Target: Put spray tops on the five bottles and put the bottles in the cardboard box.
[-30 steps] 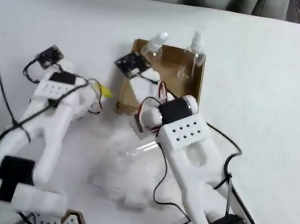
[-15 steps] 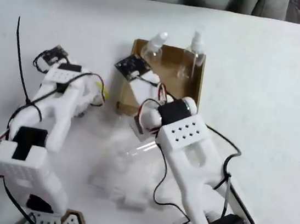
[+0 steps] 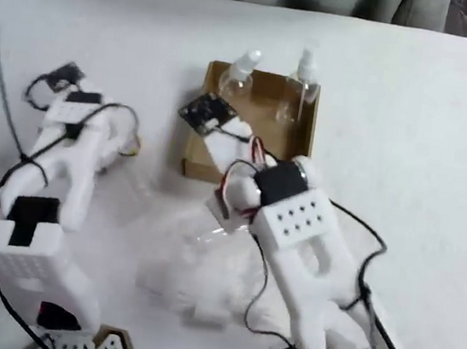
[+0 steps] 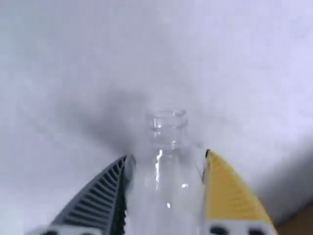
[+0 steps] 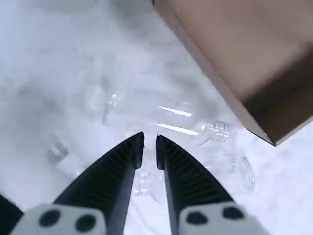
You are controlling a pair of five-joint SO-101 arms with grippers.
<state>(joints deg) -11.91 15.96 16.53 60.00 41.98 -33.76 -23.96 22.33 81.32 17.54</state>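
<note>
One topless bottle (image 4: 166, 128) sits clamped in the left hand (image 4: 166, 156).

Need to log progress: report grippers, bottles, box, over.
Left gripper shut on topless bottle. Right gripper closed, over lying bottle beside cardboard box. Two spray-topped bottles stand in box.

White table (image 3: 415, 104) bears a cardboard box (image 3: 308, 137) and loose clear bottles (image 3: 224, 230).

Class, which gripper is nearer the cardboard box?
Right. The right gripper hangs beside a corner of the cardboard box, over loose bottles; the left gripper holds a bottle farther off.
</note>
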